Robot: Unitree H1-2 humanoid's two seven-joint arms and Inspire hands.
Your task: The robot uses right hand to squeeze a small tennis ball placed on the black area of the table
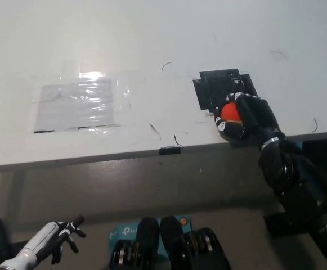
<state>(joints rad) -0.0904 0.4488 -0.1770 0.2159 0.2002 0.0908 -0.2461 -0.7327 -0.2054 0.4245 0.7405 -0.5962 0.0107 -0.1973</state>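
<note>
A small orange-red ball (229,112) sits in my black right hand (245,119), whose fingers wrap around it from the right and below. The hand and ball hover at the near edge of the black patch (222,89) on the white table (152,45), close to the table's front edge. My black right arm (298,191) reaches up from the lower right. My white left hand (53,239) hangs below the table at the lower left, fingers spread and holding nothing.
A clear plastic sheet (79,104) is taped to the table left of centre, catching glare. A small black tape mark (170,150) lies on the table's front edge. Several thin dark scribbles mark the white surface.
</note>
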